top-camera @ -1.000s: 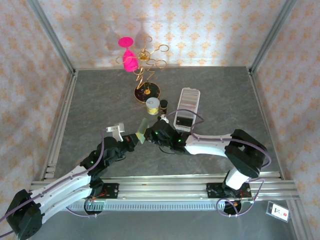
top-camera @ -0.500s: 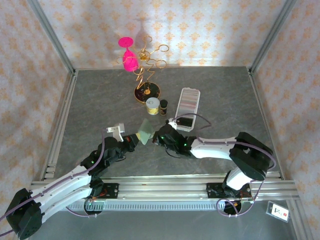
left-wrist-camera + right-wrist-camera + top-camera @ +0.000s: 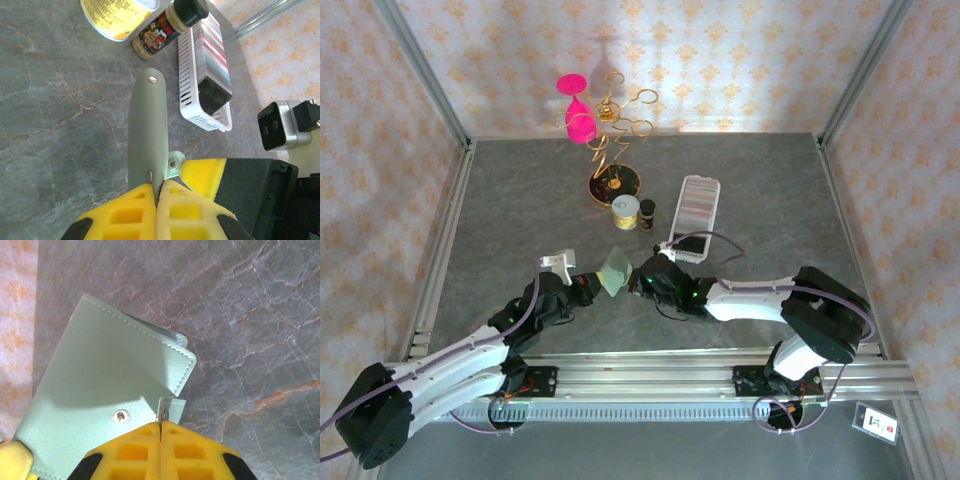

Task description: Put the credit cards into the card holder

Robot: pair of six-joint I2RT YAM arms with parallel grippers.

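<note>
Card holder (image 3: 615,270) is held off the table (image 3: 520,200) at centre, between the two arms. Left gripper (image 3: 157,187) is clamped on its folded edge. Right gripper (image 3: 161,426) is pinched tight on the snap tab (image 3: 170,407).

Handling guess: the card holder is light, soft leatherette that flexes and is a bit slick. The tab is a weak hold, so grip the body near the spine and pull the tab gently.

Credit cards (image 3: 212,55) are packed on edge in the tray (image 3: 698,205), at 1 o'clock from the card holder. They look thin, stiff and slippery, so pinch one by its top edge.

Spice bottle (image 3: 167,25) and can (image 3: 117,10) at 12 o'clock carry printed labels, too small to read. No brand seen on the card holder.
</note>
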